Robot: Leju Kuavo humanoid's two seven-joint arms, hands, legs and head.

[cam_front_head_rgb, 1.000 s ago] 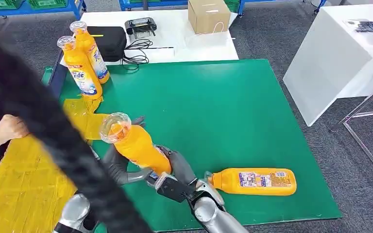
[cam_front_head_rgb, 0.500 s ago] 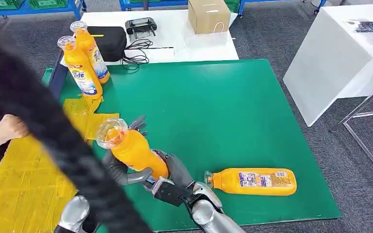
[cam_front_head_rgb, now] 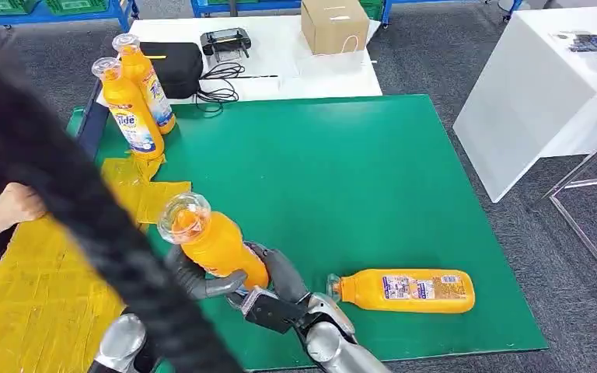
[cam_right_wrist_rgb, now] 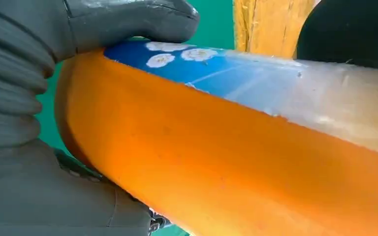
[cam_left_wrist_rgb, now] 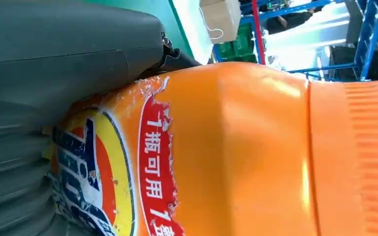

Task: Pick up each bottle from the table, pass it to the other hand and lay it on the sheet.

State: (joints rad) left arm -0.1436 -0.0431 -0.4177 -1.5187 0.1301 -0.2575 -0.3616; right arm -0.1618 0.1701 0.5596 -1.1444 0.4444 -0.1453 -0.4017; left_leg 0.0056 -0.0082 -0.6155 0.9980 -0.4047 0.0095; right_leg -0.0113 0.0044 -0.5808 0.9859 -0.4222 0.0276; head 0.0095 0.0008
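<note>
An orange detergent bottle (cam_front_head_rgb: 216,242) with a clear cap is held tilted above the green table's (cam_front_head_rgb: 357,179) near edge, cap toward the far left. My left hand (cam_front_head_rgb: 193,277) grips it from the left and my right hand (cam_front_head_rgb: 281,272) grips its base end. Up close, the bottle's label (cam_left_wrist_rgb: 128,172) lies against my left hand (cam_left_wrist_rgb: 54,73). The bottle's orange side (cam_right_wrist_rgb: 226,172) sits under the thumb of my right hand (cam_right_wrist_rgb: 29,98). A second orange bottle (cam_front_head_rgb: 404,290) lies on the table to the right. Two more (cam_front_head_rgb: 128,109) (cam_front_head_rgb: 148,78) stand upright at the back left. The yellow sheet (cam_front_head_rgb: 31,295) lies on the left.
A thick black braided cable (cam_front_head_rgb: 85,210) crosses the left of the head view. A person's arm (cam_front_head_rgb: 8,208) rests by the yellow sheet. Behind the green table stand a black case (cam_front_head_rgb: 172,66), a controller (cam_front_head_rgb: 225,40) and a cardboard box (cam_front_head_rgb: 334,23). A white table (cam_front_head_rgb: 544,85) is at the right.
The held bottle has shifted slightly toward me and the left. My left hand's fingertips, which stuck out beyond the bottle before, have drawn in behind it.
</note>
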